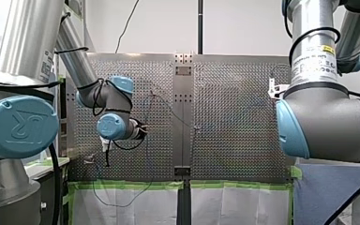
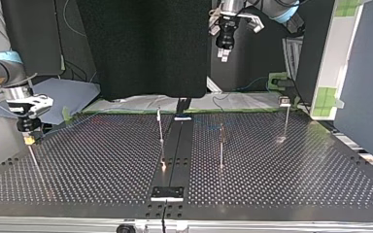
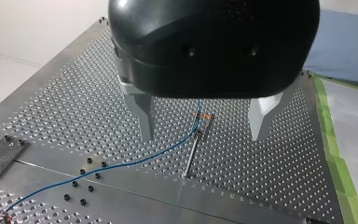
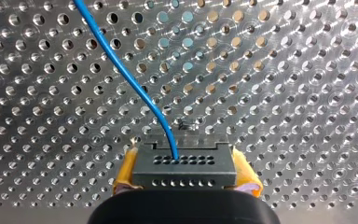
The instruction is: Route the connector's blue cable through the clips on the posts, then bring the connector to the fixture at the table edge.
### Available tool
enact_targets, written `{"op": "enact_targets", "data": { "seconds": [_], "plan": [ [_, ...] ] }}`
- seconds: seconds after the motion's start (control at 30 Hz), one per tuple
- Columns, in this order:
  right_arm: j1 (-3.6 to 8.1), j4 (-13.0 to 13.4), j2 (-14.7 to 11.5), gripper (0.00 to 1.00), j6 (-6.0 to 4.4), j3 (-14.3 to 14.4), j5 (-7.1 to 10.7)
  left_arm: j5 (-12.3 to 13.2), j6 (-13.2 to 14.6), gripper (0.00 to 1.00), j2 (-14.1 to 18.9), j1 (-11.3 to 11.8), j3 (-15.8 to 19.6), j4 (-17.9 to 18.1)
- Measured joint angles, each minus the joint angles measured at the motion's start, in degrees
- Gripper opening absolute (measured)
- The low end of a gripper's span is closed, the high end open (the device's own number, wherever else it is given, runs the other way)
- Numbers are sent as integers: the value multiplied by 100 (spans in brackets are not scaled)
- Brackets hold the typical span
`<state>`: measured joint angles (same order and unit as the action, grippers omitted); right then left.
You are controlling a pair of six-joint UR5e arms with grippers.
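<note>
My right gripper (image 4: 184, 179) is shut with its yellow pads (image 4: 127, 170) on both sides of the dark grey connector (image 4: 184, 163). The blue cable (image 4: 133, 81) leaves the connector's face and curves away over the perforated plate. In the top view my right gripper (image 2: 28, 138) hangs low at the left, over a thin post (image 2: 35, 160). My left gripper (image 3: 203, 123) is open high above the table. Below its metal fingers (image 3: 144, 116) stands a post with an orange-marked clip (image 3: 201, 122), and the blue cable (image 3: 121, 164) runs through that clip.
Four thin posts (image 2: 161, 127) (image 2: 221, 145) (image 2: 286, 119) stand on the perforated table (image 2: 296, 184). A centre strip ends in a small plate (image 2: 167, 192) at the top view's near edge. Green tape (image 3: 335, 154) lines the table's border. A black screen (image 2: 141, 43) stands behind.
</note>
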<state>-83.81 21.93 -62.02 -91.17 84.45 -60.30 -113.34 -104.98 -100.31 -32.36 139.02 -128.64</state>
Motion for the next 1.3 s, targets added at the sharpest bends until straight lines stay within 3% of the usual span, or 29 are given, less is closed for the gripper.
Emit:
{"op": "enact_targets", "data": {
  "seconds": [0.63,1.1,1.3],
  "plan": [
    [-26,34,152,0,73,-73,-2,-3,4,100,0,6,-4,4],
    [-48,-298,50,0,282,-72,-30,-15,4,100,0,16,-6,0],
    [-51,-303,37,0,292,-71,-35,-16,4,100,0,17,-4,-2]
  ]
}}
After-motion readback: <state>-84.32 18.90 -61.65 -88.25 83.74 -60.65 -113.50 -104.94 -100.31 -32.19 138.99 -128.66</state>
